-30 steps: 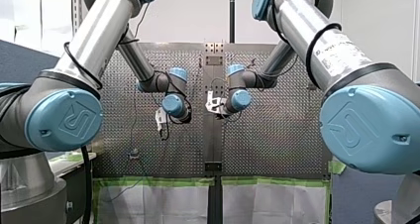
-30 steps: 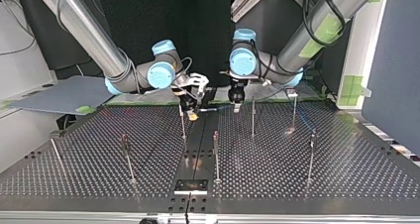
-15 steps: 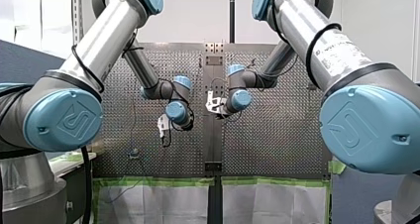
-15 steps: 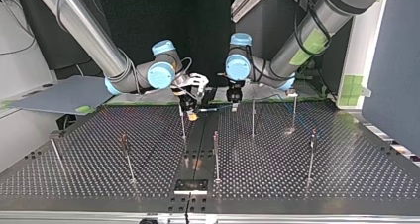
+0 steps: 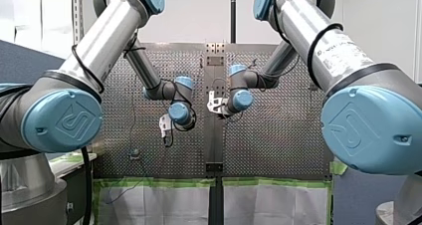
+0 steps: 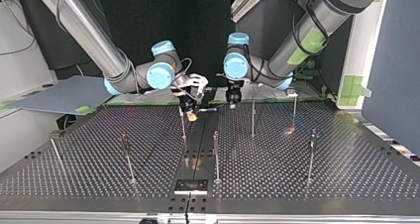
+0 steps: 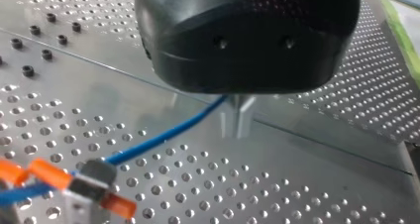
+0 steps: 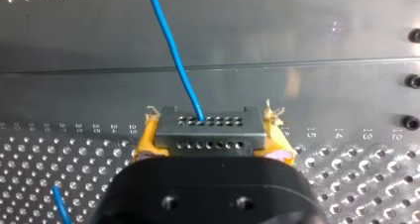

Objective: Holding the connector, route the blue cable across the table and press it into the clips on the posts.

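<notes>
My right gripper [image 8: 212, 144] has the grey connector [image 8: 208, 127] clamped between its 2 yellow pads [image 8: 148, 137], low over the perforated table [image 8: 307, 35].
The blue cable [image 8: 173, 50] runs out of the connector's face to my left gripper [image 7: 237, 119], whose metal fingers look pinched together on it. Cable's thin, light and floppy I'd say, so it'll sag and slide. The connector's the stiff bit, so grab that by the sides. The posts [image 6: 253, 117] stand near, further out across the table.

My left arm [image 5: 102, 48] and my right arm [image 5: 318, 41] are showing silver tubes, blue caps [image 5: 62, 120], black cables [image 5: 85, 74]. My right hand [image 8: 212, 135] is wearing yellow pads [image 8: 150, 137].
</notes>
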`<move>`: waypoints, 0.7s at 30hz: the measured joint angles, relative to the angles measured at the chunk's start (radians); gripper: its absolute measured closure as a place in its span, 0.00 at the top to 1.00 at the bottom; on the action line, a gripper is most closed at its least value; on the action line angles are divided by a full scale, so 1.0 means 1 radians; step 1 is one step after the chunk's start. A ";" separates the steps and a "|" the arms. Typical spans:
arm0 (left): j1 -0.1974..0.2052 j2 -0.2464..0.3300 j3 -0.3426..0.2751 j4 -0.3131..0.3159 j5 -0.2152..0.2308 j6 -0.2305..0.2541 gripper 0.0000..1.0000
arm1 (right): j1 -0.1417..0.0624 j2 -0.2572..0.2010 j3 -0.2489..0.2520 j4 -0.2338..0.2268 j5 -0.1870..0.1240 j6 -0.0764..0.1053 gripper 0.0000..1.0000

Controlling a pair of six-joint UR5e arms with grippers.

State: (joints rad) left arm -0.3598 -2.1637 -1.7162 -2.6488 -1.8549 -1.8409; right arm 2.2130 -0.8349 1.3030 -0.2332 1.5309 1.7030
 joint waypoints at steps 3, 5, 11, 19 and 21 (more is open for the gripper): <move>-0.001 0.003 0.000 0.003 -0.001 -0.006 0.00 | 0.000 0.000 -0.003 0.001 -0.001 0.000 0.00; -0.002 0.009 0.000 0.001 -0.002 -0.007 0.00 | 0.000 -0.001 -0.007 0.003 -0.001 -0.001 0.00; -0.004 0.059 0.000 -0.018 -0.005 -0.017 0.00 | 0.000 -0.019 -0.018 0.011 -0.003 -0.002 0.00; -0.006 0.145 0.000 -0.049 -0.029 -0.021 0.00 | -0.002 -0.084 -0.020 0.029 -0.003 0.000 0.00; -0.006 0.163 0.000 -0.054 -0.030 -0.021 0.00 | -0.003 -0.101 -0.020 0.043 -0.003 0.000 0.00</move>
State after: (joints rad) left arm -0.3662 -2.0002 -1.7163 -2.7033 -1.8850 -1.8623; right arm 2.2102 -0.9361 1.2825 -0.1903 1.5280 1.7026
